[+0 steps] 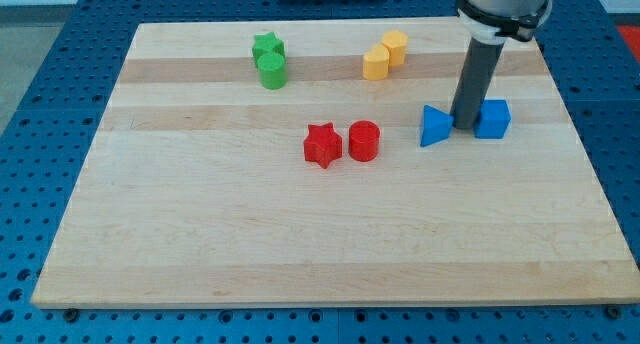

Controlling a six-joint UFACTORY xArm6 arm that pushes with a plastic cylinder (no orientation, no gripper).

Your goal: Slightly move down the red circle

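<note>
The red circle lies near the middle of the wooden board, touching or almost touching a red star on its left. My tip stands to the right of the red circle, between a blue triangle and a blue cube. The tip is about a hundred pixels from the red circle and slightly higher in the view.
A green star and a green cylinder sit together at the top left. Two yellow blocks sit together at the top centre. The board's edges meet a blue perforated table.
</note>
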